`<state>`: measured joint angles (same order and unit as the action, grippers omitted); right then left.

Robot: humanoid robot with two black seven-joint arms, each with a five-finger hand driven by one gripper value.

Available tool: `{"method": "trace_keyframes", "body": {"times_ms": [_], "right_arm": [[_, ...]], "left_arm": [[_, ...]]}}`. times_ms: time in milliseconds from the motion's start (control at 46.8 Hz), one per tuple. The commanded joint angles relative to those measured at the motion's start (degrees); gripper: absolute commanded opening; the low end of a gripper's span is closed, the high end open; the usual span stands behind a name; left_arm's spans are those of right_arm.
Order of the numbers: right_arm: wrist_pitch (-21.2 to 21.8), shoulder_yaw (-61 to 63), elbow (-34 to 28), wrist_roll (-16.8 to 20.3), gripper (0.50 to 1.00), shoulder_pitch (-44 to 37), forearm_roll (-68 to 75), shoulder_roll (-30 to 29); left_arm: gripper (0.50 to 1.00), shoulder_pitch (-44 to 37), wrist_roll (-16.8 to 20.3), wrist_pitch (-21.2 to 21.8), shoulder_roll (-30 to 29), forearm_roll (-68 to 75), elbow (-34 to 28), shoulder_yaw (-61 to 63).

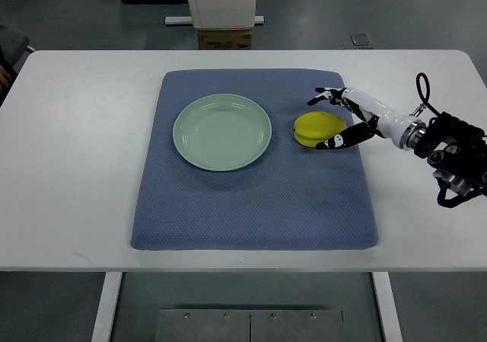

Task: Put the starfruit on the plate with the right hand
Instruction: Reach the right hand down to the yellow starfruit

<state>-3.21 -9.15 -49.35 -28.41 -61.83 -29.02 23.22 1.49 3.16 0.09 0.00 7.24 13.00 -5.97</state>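
Left of your right hand, past the fruit, the plate (221, 132) sits bare on the blue mat (255, 197). The starfruit (313, 129) lies on the mat just beside the plate, right at your fingertips. Your right hand (340, 119) has its fingers spread around the fruit's right side, not closed on it.
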Motion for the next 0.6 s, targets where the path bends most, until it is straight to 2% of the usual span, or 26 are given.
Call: {"method": "trace_keyframes", "body": {"times_ms": [0, 214, 449, 577], "right_arm": [[-1.0, 0.0, 0.4, 0.0, 1.000, 0.7, 0.0, -1.1], [-1.4, 0.1, 3.0, 0.0, 0.981, 1.0, 0.1, -3.7], [-1.4, 0.1, 10.5, -0.3, 0.939, 2.1, 0.2, -7.7], [-1.4, 0.1, 12.3, -1.6, 0.922, 2.2, 0.2, -8.2]], "left_arm": [[1.000, 0.0, 0.0, 0.0, 0.0, 0.0, 0.0, 0.0], [1.000, 0.0, 0.0, 0.0, 0.0, 0.0, 0.0, 0.0], [1.000, 0.0, 0.0, 0.0, 0.0, 0.0, 0.0, 0.0], [1.000, 0.0, 0.0, 0.0, 0.0, 0.1, 0.0, 0.0]]}}
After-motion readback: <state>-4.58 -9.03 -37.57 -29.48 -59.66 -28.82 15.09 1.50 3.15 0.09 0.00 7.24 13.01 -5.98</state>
